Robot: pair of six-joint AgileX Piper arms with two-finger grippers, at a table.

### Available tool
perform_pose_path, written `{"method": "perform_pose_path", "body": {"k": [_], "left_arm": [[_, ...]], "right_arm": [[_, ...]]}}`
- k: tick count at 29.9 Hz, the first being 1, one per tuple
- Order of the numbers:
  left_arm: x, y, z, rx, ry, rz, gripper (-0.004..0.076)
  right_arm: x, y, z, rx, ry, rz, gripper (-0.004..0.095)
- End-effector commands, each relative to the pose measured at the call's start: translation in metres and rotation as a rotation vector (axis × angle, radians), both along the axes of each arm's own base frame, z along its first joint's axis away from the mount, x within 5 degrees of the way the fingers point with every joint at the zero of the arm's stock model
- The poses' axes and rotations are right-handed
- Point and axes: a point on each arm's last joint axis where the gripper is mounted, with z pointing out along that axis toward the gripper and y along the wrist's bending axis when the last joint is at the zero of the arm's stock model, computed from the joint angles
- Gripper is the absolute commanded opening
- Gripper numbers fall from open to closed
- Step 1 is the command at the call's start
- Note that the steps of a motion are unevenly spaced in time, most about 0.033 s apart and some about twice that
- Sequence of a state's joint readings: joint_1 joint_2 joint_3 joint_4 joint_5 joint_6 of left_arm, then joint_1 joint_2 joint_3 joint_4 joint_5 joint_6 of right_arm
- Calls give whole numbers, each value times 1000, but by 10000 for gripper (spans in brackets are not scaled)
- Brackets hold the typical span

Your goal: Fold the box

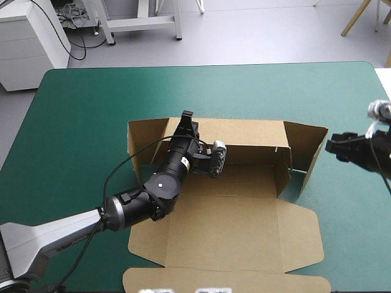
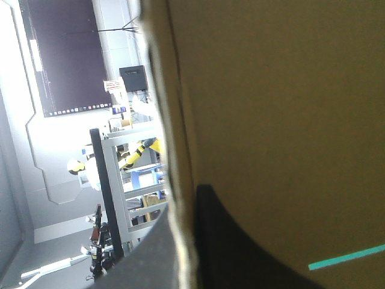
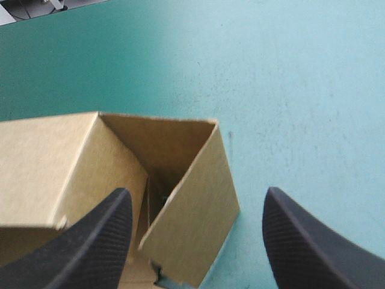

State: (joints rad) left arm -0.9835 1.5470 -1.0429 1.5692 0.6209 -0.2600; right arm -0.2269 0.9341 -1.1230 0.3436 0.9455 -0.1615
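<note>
The box (image 1: 244, 226) was laid part-folded at the middle of the teal-green bench (image 1: 79, 122). Its raised far wall was pinched at the top edge by the left gripper's (image 1: 187, 117) fingers (image 2: 240, 247). The right gripper's (image 1: 335, 145) fingers (image 3: 90, 241) were spread wide, with the end flap (image 1: 314, 152) just ahead, untouched.

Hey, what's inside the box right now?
Only the left gripper and its arm, clamped on the back wall of the box. The floor under the arm is hidden; the rest is bare.
</note>
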Motion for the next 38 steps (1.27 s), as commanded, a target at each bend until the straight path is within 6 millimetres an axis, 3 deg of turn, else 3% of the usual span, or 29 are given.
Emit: {"method": "perform_pose_path", "body": {"k": [1,5,11,19,23,29,38], "left_arm": [[-5,0,17,-41,-31,-28,-10],[-5,0,17,-40,-32,-35,-10],[-5,0,17,-39,-34,-31,-10],[-5,0,17,-39,-34,-31,-10],[-5,0,17,-39,-34,-31,-10],[-5,0,17,-39,-34,-31,-10],[-4,1,17,-37,-37,-23,-10]], "right_arm": [[40,-8,21,-30,-37,23,572],[83,-18,14,-39,18,50,571],[131,-20,-4,9,54,147,570],[163,-22,-43,93,178,191,566],[164,-22,-55,91,262,223,567],[148,-19,-63,34,421,363,566],[109,1,-80,65,380,469,566]]}}
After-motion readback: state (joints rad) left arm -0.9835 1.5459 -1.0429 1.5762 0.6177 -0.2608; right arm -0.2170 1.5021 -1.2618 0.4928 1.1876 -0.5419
